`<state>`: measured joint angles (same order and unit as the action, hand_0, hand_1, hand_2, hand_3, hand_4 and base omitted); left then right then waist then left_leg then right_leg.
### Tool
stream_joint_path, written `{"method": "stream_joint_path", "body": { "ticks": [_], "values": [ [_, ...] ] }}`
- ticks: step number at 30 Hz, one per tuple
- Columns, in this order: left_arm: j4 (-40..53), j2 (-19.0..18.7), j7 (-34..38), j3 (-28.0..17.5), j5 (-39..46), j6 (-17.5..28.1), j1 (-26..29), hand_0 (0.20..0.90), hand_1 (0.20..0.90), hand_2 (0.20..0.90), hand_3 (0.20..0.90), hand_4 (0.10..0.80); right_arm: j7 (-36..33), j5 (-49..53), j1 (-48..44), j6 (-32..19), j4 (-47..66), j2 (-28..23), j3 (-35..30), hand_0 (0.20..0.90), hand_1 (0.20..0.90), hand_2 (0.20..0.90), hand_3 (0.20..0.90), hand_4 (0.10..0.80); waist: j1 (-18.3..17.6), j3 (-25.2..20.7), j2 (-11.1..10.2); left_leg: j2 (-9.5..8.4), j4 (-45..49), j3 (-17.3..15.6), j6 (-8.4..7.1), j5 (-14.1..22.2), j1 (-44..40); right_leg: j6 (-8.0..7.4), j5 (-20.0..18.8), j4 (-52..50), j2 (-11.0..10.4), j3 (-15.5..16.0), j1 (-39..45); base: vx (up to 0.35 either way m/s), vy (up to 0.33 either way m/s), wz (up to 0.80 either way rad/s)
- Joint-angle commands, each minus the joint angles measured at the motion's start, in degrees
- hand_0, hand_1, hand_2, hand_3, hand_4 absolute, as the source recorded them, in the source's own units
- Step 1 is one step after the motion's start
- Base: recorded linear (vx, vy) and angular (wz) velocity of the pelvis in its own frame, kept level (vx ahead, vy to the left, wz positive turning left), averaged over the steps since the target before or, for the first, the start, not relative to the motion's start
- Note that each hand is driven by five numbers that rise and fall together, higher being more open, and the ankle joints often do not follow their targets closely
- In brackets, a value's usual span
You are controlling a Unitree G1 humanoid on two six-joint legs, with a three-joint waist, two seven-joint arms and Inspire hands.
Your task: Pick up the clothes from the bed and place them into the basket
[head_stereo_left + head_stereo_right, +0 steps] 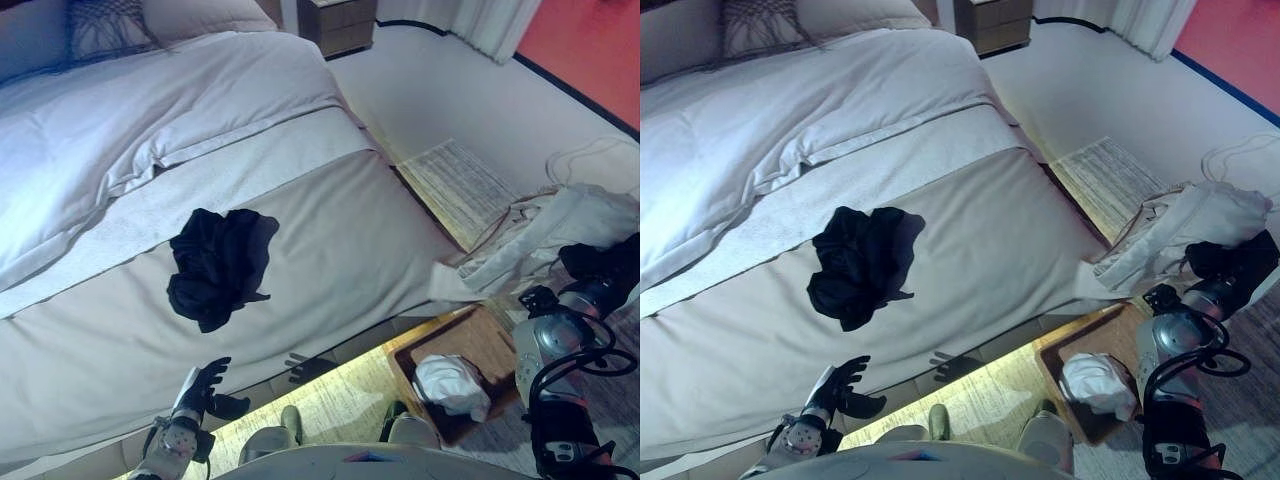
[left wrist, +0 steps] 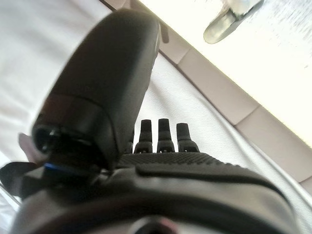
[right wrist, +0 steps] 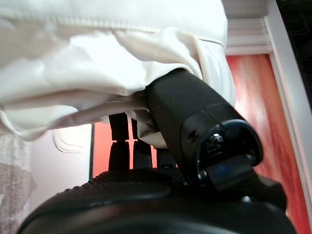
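A black garment [image 1: 220, 265] lies crumpled on the grey bed cover [image 1: 350, 250], near the bed's foot. My left hand [image 1: 205, 390] is open and empty at the bed's front edge, below the black garment; its straight fingers [image 2: 165, 132] show over the sheet. My right hand [image 1: 600, 262] is to the right of the bed, shut on a white garment [image 1: 555, 230] that hangs from it above the floor; the right wrist view shows the thumb [image 3: 195, 122] pinching the white cloth [image 3: 97, 63]. A brown basket [image 1: 415, 357] stands on the floor below it, with white cloth [image 1: 455, 385] inside.
A white duvet [image 1: 150, 110] and pillows [image 1: 110, 25] cover the bed's far part. A wooden nightstand [image 1: 340, 22] stands beyond the bed. A pale rug [image 1: 460, 185] and a white cord [image 1: 590, 155] lie on the floor to the right.
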<state>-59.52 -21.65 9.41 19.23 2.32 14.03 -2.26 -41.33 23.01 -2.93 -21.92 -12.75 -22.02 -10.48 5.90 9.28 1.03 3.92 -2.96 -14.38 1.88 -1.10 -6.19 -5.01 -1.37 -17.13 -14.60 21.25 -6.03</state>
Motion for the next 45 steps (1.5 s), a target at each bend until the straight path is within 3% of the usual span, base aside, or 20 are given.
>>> {"method": "stream_joint_path", "body": {
  "ticks": [1, 8, 20, 25, 32, 35, 41, 42, 43, 45],
  "values": [
    [-0.17, 0.80, 1.66, -2.61, 2.42, 3.63, 1.68, 0.900, 0.900, 0.900, 0.900, 0.800, 0.44, -3.04, -6.97, -5.22, 6.60, -3.18, 1.04, 0.300, 0.300, 0.300, 0.200, 0.100, 3.03, -3.36, -0.13, -4.51, 0.66, 6.14, -0.24, 0.12, 7.75, -1.75, -1.56, 8.07, -1.01, 0.27, 9.84, -0.129, -0.220, -0.67],
    [0.97, 2.15, -0.58, -3.65, 0.46, 4.09, 1.62, 0.900, 0.900, 0.900, 0.900, 0.800, 2.40, 1.32, -5.63, -2.26, 0.92, -1.92, 1.14, 0.300, 0.300, 0.300, 0.200, 0.100, 4.73, -4.52, -2.34, -1.08, 0.48, 4.31, -3.07, -3.03, 11.45, -3.54, -1.01, 19.12, 1.95, 0.67, 14.30, -0.060, -0.145, -0.70],
    [-1.64, 1.53, -0.55, -4.74, -2.04, 4.82, -0.30, 0.900, 0.900, 0.900, 0.900, 0.800, 1.75, 3.90, -3.18, -0.59, -11.90, 0.75, 3.72, 0.300, 0.300, 0.300, 0.200, 0.100, 5.18, -4.79, -1.79, -1.25, -1.04, 7.48, -3.78, -3.44, 9.53, -3.52, -0.24, 18.34, 2.45, 1.50, 13.46, 0.017, -0.034, -0.10],
    [-0.62, 0.87, -1.99, -2.36, -0.55, 6.40, 0.83, 0.900, 0.900, 0.900, 0.900, 0.800, 0.51, 5.97, -5.04, -1.34, -20.07, 0.27, 4.80, 0.300, 0.300, 0.300, 0.200, 0.100, 5.94, -2.72, 0.27, -1.86, 0.51, 9.23, -4.01, -3.81, 12.67, -3.02, 0.33, 15.99, 1.59, 2.21, 10.06, -0.076, -0.010, 0.15],
    [2.98, 1.90, -2.48, 2.23, 6.65, 10.78, 7.35, 0.900, 0.900, 0.900, 0.900, 0.800, -0.97, 7.75, -18.20, -0.95, -32.33, -4.62, 7.81, 0.300, 0.300, 0.300, 0.200, 0.100, 5.90, 8.66, 4.71, -3.61, 14.41, 11.46, -5.57, -2.64, 27.10, -0.26, 1.42, 8.39, -1.38, 2.17, -1.67, -0.267, 0.017, 0.13],
    [7.05, 2.08, -2.57, 4.00, 6.38, 12.16, 6.69, 0.900, 0.900, 0.900, 0.900, 0.800, -1.84, 8.23, -23.91, 0.63, -37.80, -8.16, 8.34, 0.300, 0.300, 0.300, 0.200, 0.100, 5.70, 12.38, 6.95, -3.46, 17.74, 11.02, -5.60, -2.69, 31.76, 0.59, 2.09, 4.37, -1.71, 1.16, -7.13, -0.144, 0.030, -0.06],
    [11.58, 1.31, -1.99, 5.63, 9.62, 12.78, 5.68, 0.900, 0.900, 0.900, 0.900, 0.800, 0.12, 9.72, -32.26, 5.46, -46.59, -16.09, 9.09, 0.300, 0.300, 0.300, 0.200, 0.100, 5.89, 15.69, 11.30, -4.33, 20.52, 10.41, -5.06, -2.80, 36.64, 0.74, 3.52, -2.46, -3.64, -0.17, -15.83, -0.092, 0.059, -0.04],
    [13.06, 0.95, -1.87, 6.21, 9.75, 12.77, 5.03, 0.900, 0.900, 0.900, 0.900, 0.800, 2.05, 12.01, -33.81, 6.81, -48.52, -17.56, 9.33, 0.434, 0.434, 0.434, 0.356, 0.256, 5.88, 16.29, 12.07, -4.58, 21.14, 10.58, -5.49, -1.27, 36.74, 0.22, 5.31, -4.04, -3.89, -1.35, -16.82, -0.019, 0.019, 0.10],
    [14.29, 0.75, -1.76, 6.36, 9.81, 12.95, 4.49, 0.900, 0.900, 0.900, 0.900, 0.800, 3.05, 13.00, -35.14, 7.24, -49.96, -18.84, 9.37, 0.900, 0.900, 0.900, 0.900, 0.800, 5.89, 16.93, 12.83, -4.72, 21.33, 10.40, -5.48, -1.36, 37.17, 0.29, 5.50, -4.81, -4.15, -1.73, -17.85, 0.016, -0.006, 0.11],
    [15.51, 0.33, -1.57, 6.66, 10.44, 13.39, 4.03, 0.900, 0.900, 0.900, 0.900, 0.800, 3.44, 12.16, -36.89, 7.22, -51.37, -19.97, 9.67, 0.900, 0.900, 0.900, 0.900, 0.800, 5.92, 17.80, 13.89, -4.92, 21.35, 10.15, -5.43, -1.63, 37.83, 0.29, 5.81, -5.91, -4.57, -2.17, -19.29, -0.060, 0.015, 0.07]
  ]
}}
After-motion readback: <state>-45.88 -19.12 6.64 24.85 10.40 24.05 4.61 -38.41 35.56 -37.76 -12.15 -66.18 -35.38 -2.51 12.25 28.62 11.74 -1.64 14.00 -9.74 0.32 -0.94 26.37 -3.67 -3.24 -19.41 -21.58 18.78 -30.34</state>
